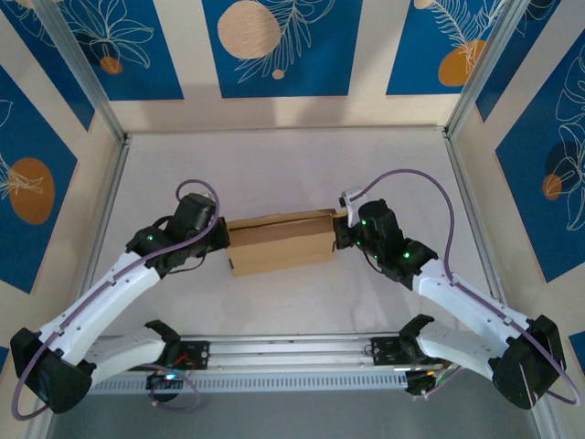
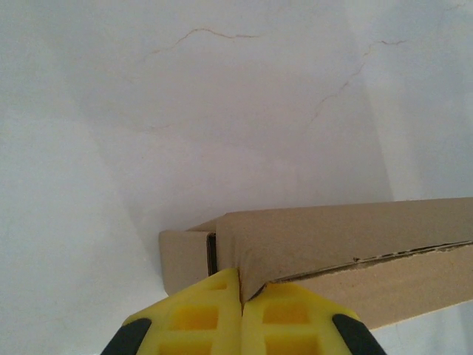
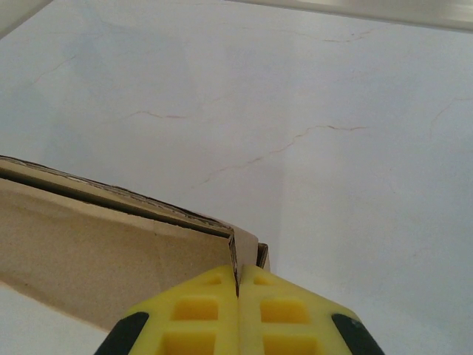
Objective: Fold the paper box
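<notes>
- Where the white, faintly cracked table (image 1: 274, 165) meets beige walls hung with blue floral panels (image 1: 279, 46), the paper box (image 1: 279, 242) lies mid-table.
- The left gripper (image 2: 242, 287) is pinched on its left-end flap, and the right gripper (image 3: 238, 279) is pinched on its right-end wall.

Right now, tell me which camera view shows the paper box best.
Top external: the whole paper box is in frame, end to end. Left wrist shows one end up close, a wall pinched in the left gripper; right wrist shows the other end's corner, pinched in the right gripper.
</notes>
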Robot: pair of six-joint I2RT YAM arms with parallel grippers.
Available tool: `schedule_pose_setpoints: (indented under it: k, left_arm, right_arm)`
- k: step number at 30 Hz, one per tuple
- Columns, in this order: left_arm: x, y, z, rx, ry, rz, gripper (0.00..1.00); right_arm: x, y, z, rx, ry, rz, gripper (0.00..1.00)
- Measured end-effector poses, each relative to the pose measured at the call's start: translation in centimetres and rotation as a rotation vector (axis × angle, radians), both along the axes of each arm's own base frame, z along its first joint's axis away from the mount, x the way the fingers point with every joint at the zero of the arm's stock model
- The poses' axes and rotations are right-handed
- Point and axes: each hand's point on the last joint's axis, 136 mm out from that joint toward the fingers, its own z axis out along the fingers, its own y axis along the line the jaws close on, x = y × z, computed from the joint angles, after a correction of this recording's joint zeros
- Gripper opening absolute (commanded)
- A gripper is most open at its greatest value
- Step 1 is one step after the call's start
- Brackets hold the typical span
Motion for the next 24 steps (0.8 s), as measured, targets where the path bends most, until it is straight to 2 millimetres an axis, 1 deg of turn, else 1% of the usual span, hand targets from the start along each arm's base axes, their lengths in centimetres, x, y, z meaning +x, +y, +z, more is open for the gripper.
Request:
schedule_pose_setpoints:
  k: [9, 14, 24]
  left_arm:
    - [-0.01, 0.02, -0.24, 0.007, -0.054, -0.039, 0.0]
    - [0.23, 0.09, -0.71, 0.01, -0.098, -0.05, 0.0]
    - [0.3, 0.33, -0.89, -0.013, -0.224, -0.047, 0.0]
  right_arm:
    - [0.04, 0.11, -0.03, 0.01, -0.011, 0.003, 0.0]
    - [-0.07, 0.17, -0.07, 0.028, -0.023, 0.007, 0.0]
    - [-0.42, 0.01, -0.11, 0.136, -0.025, -0.035, 0.0]
